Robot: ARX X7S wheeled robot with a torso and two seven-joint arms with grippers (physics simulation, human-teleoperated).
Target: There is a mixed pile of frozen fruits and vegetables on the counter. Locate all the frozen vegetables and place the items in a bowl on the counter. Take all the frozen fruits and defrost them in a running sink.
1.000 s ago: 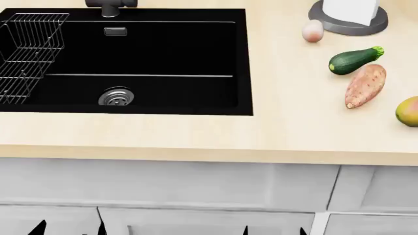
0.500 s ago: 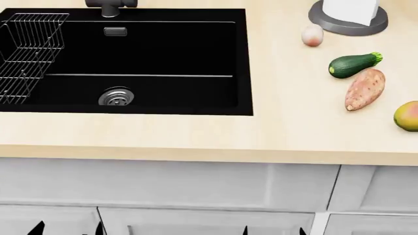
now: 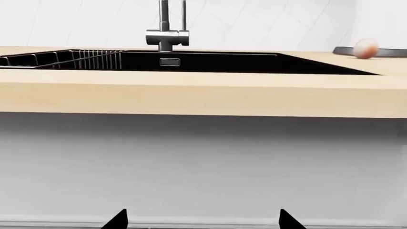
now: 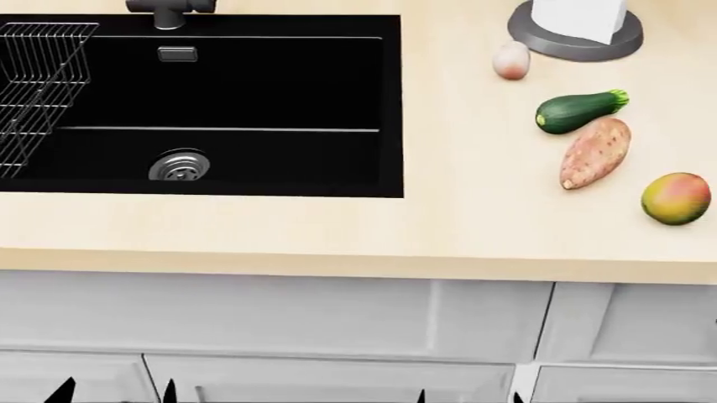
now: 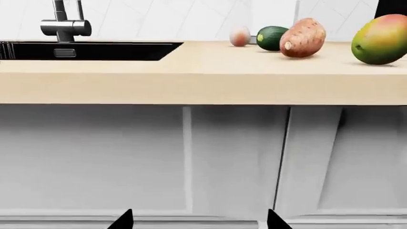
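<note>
- Below the counter (image 4: 336, 227) edge, in front of the white cabinets (image 4: 280, 319), I see only the dark tips of both grippers at the bottom of my head view.
- My left gripper (image 3: 202, 220) shows two finger points spread wide apart with nothing between them, facing the cabinet front below the sink (image 4: 224, 101).
- My right gripper (image 5: 198, 219) looks the same: tips parted wide, empty, low against the cabinets.
- Using the sink as my landmark: it sits in the counter, black, with a silver drain (image 4: 180, 165) on its floor, a wire rack (image 4: 39, 75) at its left end and the faucet (image 3: 167, 33) behind its back rim.
- Right of the sink, nearest the back, the peach (image 4: 511, 60) lies just beside the grey base of the paper-towel roll (image 4: 573, 34).
- Further right and nearer me lies the zucchini (image 4: 577, 111), with the sweet potato (image 4: 595, 151) just beside it on the near side; I cannot tell whether they touch.
- Farthest right of the sink, the mango (image 4: 676, 198) lies apart from the sweet potato.
</note>
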